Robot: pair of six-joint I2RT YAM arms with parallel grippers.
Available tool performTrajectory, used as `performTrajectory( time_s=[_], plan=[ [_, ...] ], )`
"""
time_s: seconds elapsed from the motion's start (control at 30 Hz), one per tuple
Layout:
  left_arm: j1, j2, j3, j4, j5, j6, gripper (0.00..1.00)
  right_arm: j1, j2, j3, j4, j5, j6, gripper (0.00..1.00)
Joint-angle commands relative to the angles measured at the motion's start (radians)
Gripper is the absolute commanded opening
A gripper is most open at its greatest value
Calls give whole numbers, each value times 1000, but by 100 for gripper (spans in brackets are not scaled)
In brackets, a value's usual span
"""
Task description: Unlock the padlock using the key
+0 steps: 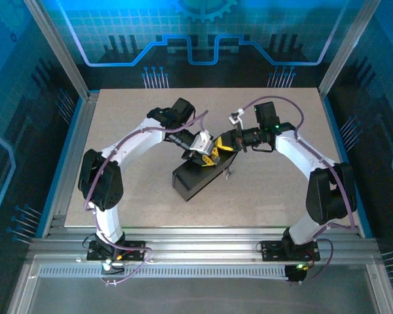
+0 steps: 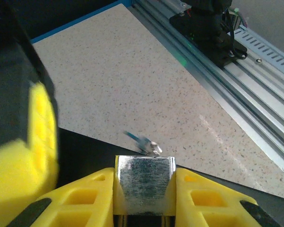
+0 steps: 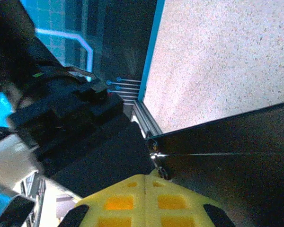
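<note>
Padlock (image 2: 144, 184) sits clamped between the left gripper's (image 1: 200, 150) yellow fingers (image 2: 203, 198) at bottom centre of the left wrist view, with the key (image 2: 144, 143) just beyond its upper edge, a blurred sliver slanting from upper left down toward the lock. Right gripper (image 3: 146, 182), fingers pressed together on nothing, faces the left one over the black box (image 1: 195, 178) at mid-frame in the top view. Wrists crowd close there, so the push should probably run straight along the key's axis; speckled table (image 1: 268, 196) lies around.
</note>
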Motion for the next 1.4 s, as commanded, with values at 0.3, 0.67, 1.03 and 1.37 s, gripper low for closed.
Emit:
performTrajectory(
  time_s=[0.3,0.67,1.03,1.37],
  plan=[
    [85,114,135,-23,80,-79,4,-110,-151,-120,-72,170,-25,1],
    [85,112,133,-29,50,-116,32,-124,-261,-258,-247,349,-132,32],
    [102,22,70,63,53,-241,64,112,-238,-382,-301,699,-102,44],
    [44,-83,133,247,-130,-930,57,241,-168,-369,-303,893,-272,47]
  ],
)
